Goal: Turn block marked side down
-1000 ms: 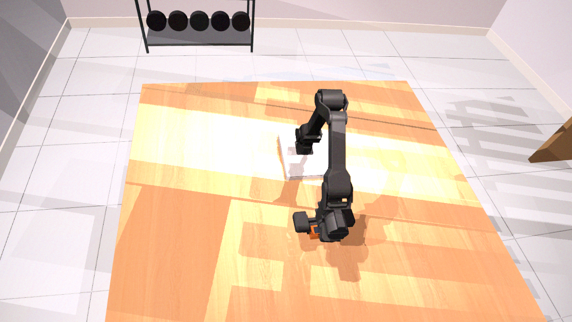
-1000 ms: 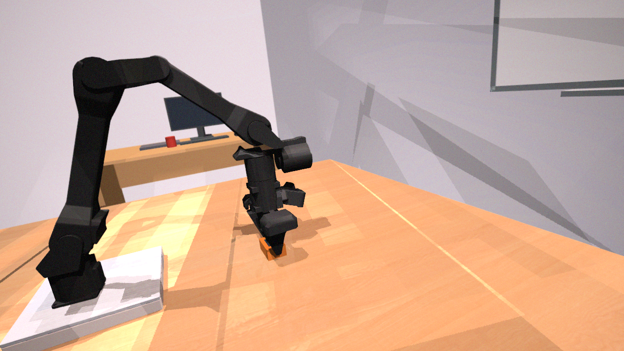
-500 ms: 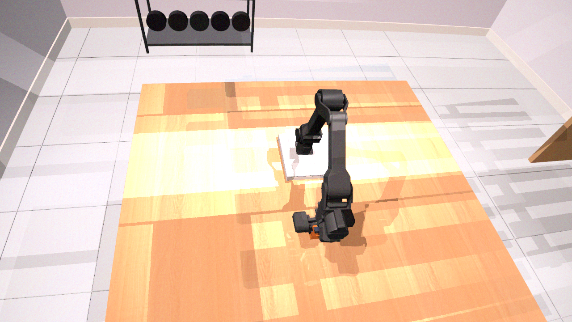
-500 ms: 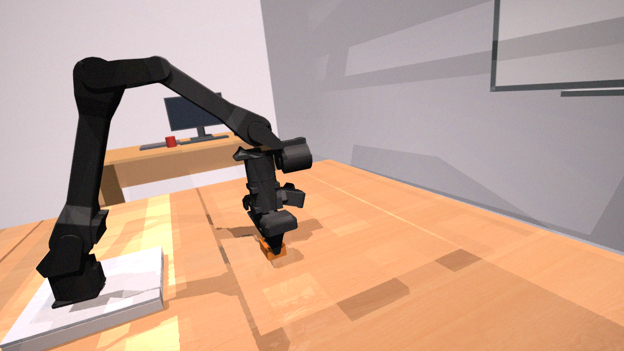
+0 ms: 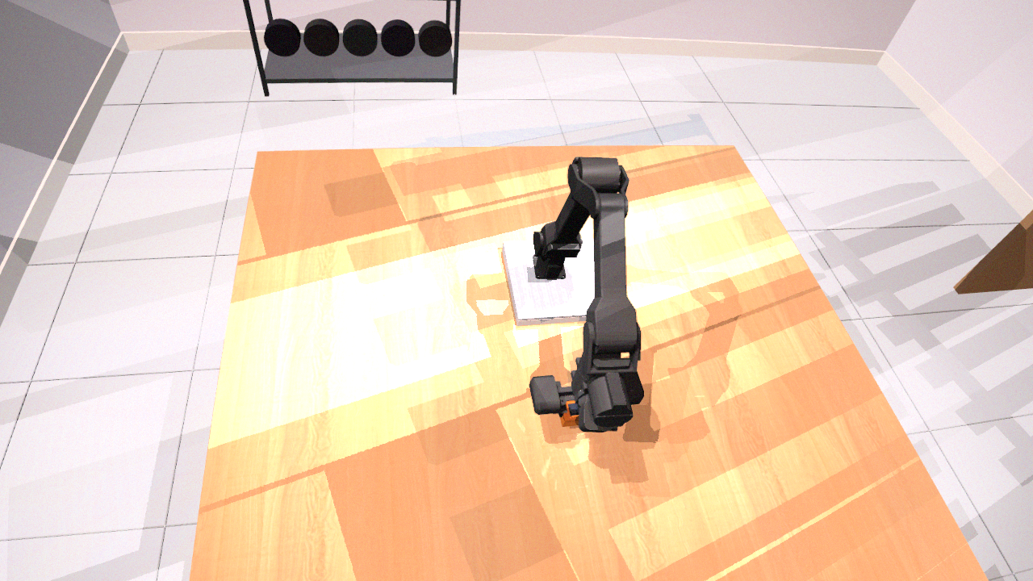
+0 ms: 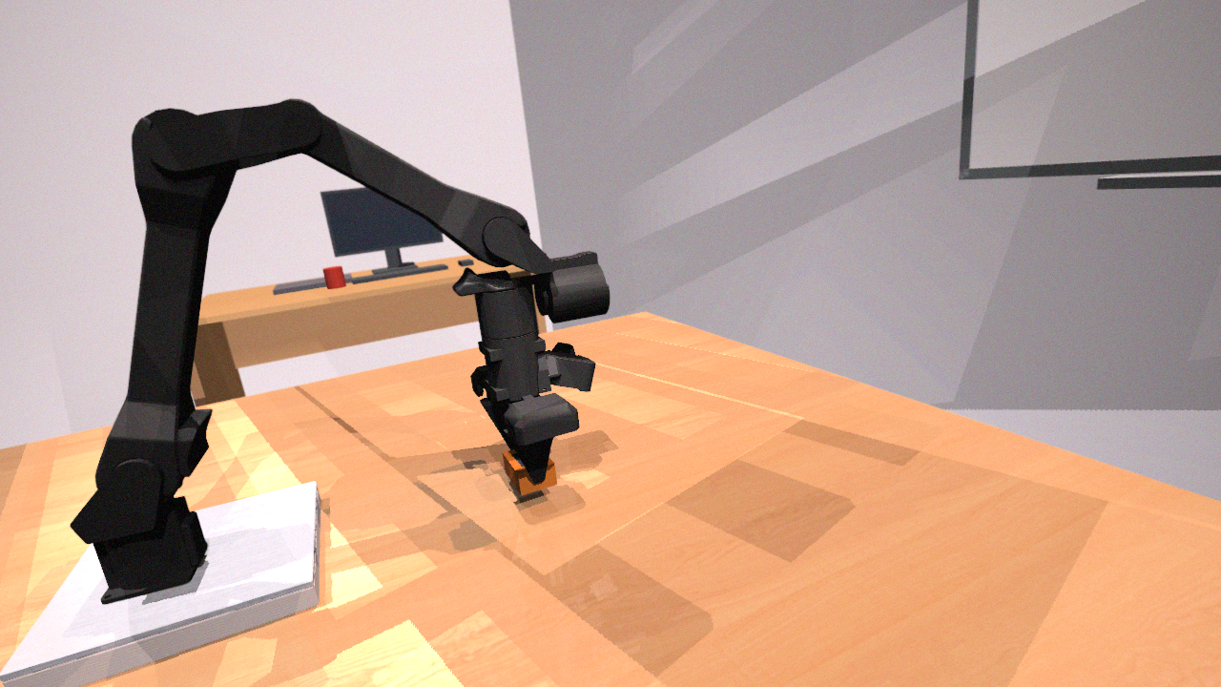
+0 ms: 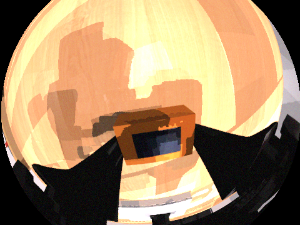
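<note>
Far left in the exterior view: white base plate (image 6: 281,547) on the wooden table (image 6: 854,547), black arm (image 6: 162,342) rising from it, bending over and reaching down toward table centre. Behind, a desk (image 6: 281,320) with a monitor (image 6: 375,221) and a small red cup (image 6: 333,277).

Centre: gripper (image 6: 533,469) pointing straight down, fingers closed on the orange block (image 6: 519,468), one finger on each side. Block low at the table surface; contact with the wood cannot be told from here.

Wrist view: block (image 7: 156,137) between the two dark fingers, its dark blue marked face turned toward the camera, upward.

Top view: block (image 5: 570,415) mostly hidden under the wrist, only an orange sliver showing, well in front of the base plate (image 5: 527,303). A rack (image 5: 254,50) of black discs stands at the back wall.
</note>
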Motion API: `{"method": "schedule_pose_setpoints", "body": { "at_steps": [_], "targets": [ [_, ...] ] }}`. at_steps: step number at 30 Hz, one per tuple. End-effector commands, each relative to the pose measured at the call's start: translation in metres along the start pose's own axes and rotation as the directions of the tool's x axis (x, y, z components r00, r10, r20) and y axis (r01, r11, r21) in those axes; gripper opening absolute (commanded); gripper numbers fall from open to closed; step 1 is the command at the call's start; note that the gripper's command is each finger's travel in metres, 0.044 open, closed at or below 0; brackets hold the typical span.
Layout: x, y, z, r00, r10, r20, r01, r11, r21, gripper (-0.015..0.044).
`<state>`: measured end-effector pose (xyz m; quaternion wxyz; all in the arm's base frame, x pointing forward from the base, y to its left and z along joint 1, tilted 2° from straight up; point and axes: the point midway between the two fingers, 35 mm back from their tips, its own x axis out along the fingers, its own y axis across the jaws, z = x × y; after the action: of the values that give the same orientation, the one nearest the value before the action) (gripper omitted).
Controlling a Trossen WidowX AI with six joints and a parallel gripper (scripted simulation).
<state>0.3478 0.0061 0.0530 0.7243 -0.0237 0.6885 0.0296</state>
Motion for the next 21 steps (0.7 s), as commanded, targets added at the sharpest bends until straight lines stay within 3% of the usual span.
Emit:
{"method": "schedule_pose_setpoints", "body": {
  "at_steps": [1,21],
  "targets": [
    [-0.01,-0.0003,0.0008,1.0,-0.002,0.007,0.002,1.0,0.006,0.0],
    [-0.0009,-0.0008,0.003,0.955,-0.002,0.296,-0.001,1.0,0.009,0.0]
  ]
}}
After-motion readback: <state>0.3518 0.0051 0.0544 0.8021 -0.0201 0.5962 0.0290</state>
